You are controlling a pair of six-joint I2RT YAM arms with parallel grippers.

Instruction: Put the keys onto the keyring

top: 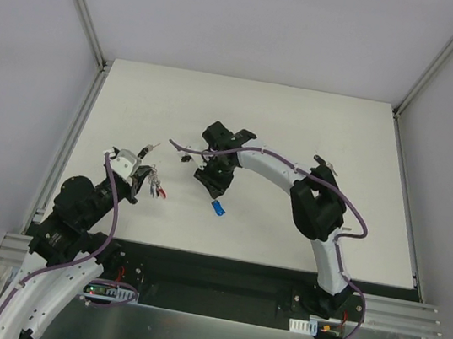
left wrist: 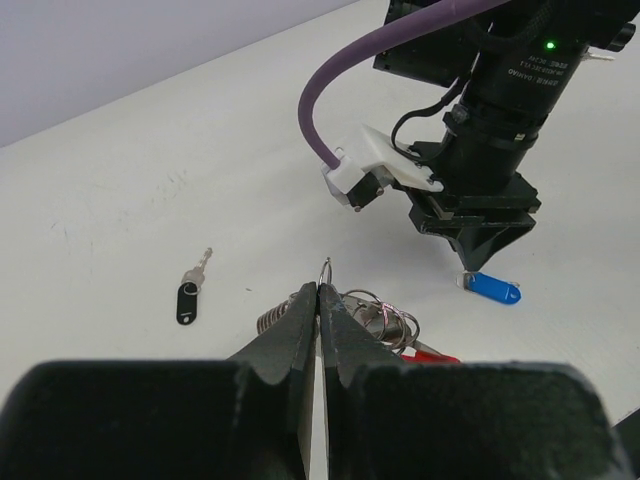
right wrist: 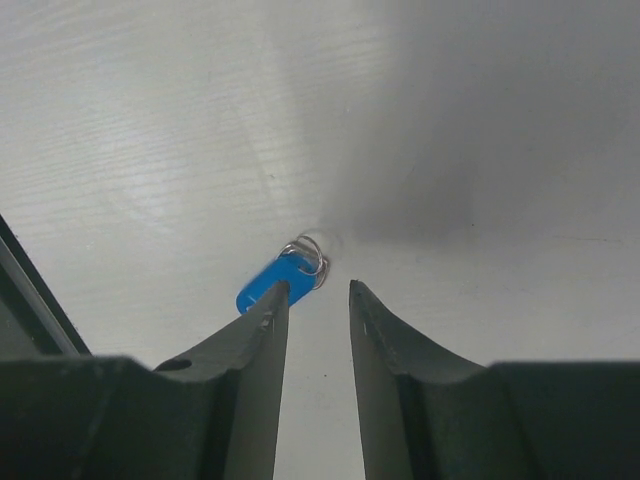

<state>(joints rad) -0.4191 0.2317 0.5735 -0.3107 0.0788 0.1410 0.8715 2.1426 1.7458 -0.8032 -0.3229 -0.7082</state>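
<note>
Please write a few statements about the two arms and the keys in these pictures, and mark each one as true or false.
1. The left end effector is shut on the keyring. True.
2. The blue key lies on the table. True.
3. The right end effector grips the black key. False: its jaws stand apart with nothing between them, and the black key lies alone on the table.
4. The blue key already hangs on the keyring. False: it lies apart from the keyring, by the tip of the right end effector.
</note>
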